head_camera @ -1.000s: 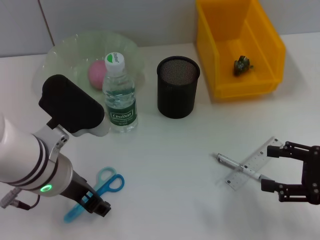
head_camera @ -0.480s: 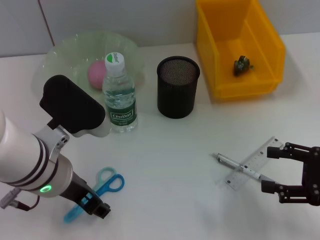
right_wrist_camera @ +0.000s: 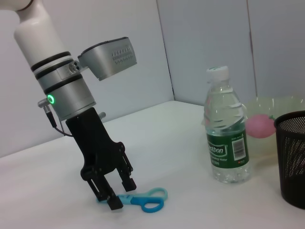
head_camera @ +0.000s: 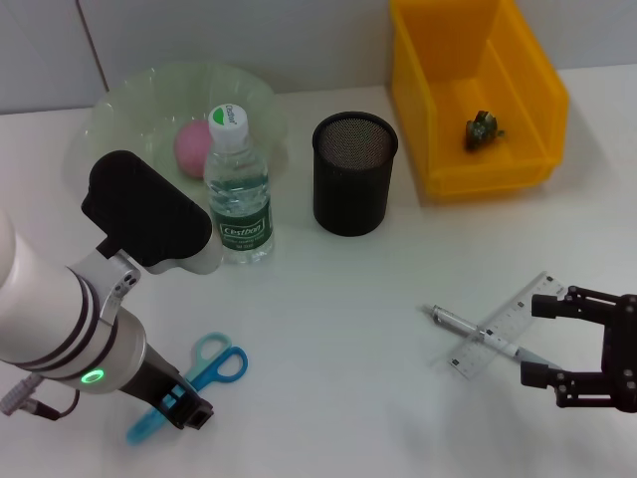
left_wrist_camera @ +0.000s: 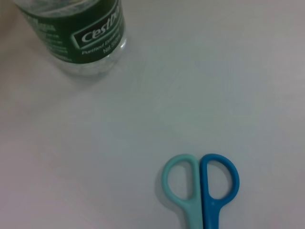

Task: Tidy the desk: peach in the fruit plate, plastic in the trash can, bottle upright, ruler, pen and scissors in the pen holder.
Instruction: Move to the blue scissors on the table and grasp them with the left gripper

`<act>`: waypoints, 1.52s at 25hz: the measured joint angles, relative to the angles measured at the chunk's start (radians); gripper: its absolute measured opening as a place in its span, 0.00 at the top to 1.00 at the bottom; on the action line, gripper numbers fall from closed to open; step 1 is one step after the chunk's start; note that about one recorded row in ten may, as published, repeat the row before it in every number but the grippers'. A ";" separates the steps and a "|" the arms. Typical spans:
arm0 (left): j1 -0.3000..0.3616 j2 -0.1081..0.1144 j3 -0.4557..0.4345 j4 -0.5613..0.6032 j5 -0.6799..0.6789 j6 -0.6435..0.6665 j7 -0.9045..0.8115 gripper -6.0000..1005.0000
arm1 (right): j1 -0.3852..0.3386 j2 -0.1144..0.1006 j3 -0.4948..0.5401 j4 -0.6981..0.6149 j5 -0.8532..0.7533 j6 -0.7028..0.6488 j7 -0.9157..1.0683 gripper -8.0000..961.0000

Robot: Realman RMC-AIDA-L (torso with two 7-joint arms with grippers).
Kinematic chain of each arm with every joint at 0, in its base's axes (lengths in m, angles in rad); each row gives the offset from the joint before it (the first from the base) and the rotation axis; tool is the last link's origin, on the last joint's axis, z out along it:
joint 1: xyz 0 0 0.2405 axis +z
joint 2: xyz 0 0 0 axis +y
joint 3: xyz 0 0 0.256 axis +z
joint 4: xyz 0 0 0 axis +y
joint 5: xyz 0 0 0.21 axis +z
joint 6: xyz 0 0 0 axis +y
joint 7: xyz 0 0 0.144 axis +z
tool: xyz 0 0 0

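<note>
The blue and teal scissors (head_camera: 207,370) (left_wrist_camera: 200,186) (right_wrist_camera: 144,200) lie flat at the front left. My left gripper (head_camera: 185,407) (right_wrist_camera: 118,192) stands over their blades, open, one finger on each side. The pen (head_camera: 476,333) lies crossed over the clear ruler (head_camera: 506,321) at the front right. My right gripper (head_camera: 547,339) is open just to the right of them, holding nothing. The bottle (head_camera: 237,189) (left_wrist_camera: 71,33) (right_wrist_camera: 228,152) stands upright. A pink peach (head_camera: 191,145) (right_wrist_camera: 259,127) rests in the pale green fruit plate (head_camera: 129,100). Behind the middle stands the black mesh pen holder (head_camera: 354,172) (right_wrist_camera: 293,157).
A yellow bin (head_camera: 518,60) at the back right holds a dark crumpled scrap (head_camera: 484,129). The bottle stands close to my left arm's dark wrist housing (head_camera: 144,209). The white desk (head_camera: 348,299) ends at a grey wall behind.
My left gripper has stayed at the same height over the scissors' blades. The right gripper, pen and ruler have stayed put.
</note>
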 joint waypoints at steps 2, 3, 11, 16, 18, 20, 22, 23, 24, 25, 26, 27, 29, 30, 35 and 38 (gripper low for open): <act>-0.001 0.000 0.001 0.000 0.004 0.000 0.000 0.33 | -0.001 0.000 -0.001 0.000 0.000 0.000 0.000 0.12; -0.002 0.000 0.001 0.000 0.005 0.000 0.000 0.37 | -0.001 0.000 -0.001 0.000 0.000 0.000 0.000 0.12; -0.011 0.000 0.000 -0.011 0.008 0.001 0.000 0.45 | -0.004 0.000 -0.001 0.000 0.000 0.000 0.000 0.12; -0.016 0.000 0.000 -0.017 0.009 0.006 0.000 0.45 | -0.004 0.000 -0.001 0.001 -0.006 0.000 -0.002 0.12; -0.020 0.001 0.000 -0.021 0.009 0.009 0.000 0.45 | -0.003 0.000 -0.001 0.001 -0.010 0.000 -0.002 0.12; -0.024 0.001 -0.001 -0.030 0.009 0.013 0.000 0.46 | -0.004 0.000 -0.001 0.002 -0.010 0.001 -0.002 0.12; -0.031 0.001 -0.001 -0.038 0.009 0.016 0.000 0.46 | -0.004 0.000 0.000 0.002 -0.011 0.001 -0.003 0.12; -0.033 0.001 -0.001 -0.041 0.009 0.018 0.000 0.46 | -0.004 0.000 0.001 0.002 -0.011 0.001 -0.003 0.12; -0.035 0.001 -0.001 -0.042 0.009 0.020 0.000 0.46 | -0.004 0.000 0.001 0.002 -0.011 0.001 -0.003 0.12; -0.037 0.001 -0.001 -0.042 0.009 0.022 0.000 0.46 | -0.004 0.000 0.002 0.002 -0.011 0.001 -0.003 0.12; -0.038 0.001 -0.001 -0.042 0.009 0.023 0.000 0.46 | -0.004 0.000 0.001 0.002 -0.011 0.001 -0.003 0.12; -0.039 0.000 -0.001 -0.042 0.009 0.024 0.000 0.46 | -0.004 0.000 0.001 0.002 -0.012 0.001 -0.003 0.12; -0.039 0.000 -0.001 -0.042 0.009 0.024 0.000 0.46 | -0.004 0.000 0.001 0.002 -0.012 0.001 -0.003 0.12; -0.040 0.000 -0.001 -0.042 0.009 0.024 0.000 0.47 | -0.004 0.000 0.001 0.002 -0.012 0.000 -0.003 0.12; -0.048 0.000 0.001 -0.055 0.007 0.025 0.000 0.47 | -0.003 0.000 -0.001 0.002 -0.012 0.001 -0.003 0.12; -0.059 0.000 0.005 -0.074 0.006 0.025 0.000 0.47 | -0.004 0.000 -0.001 0.002 -0.013 0.001 -0.003 0.12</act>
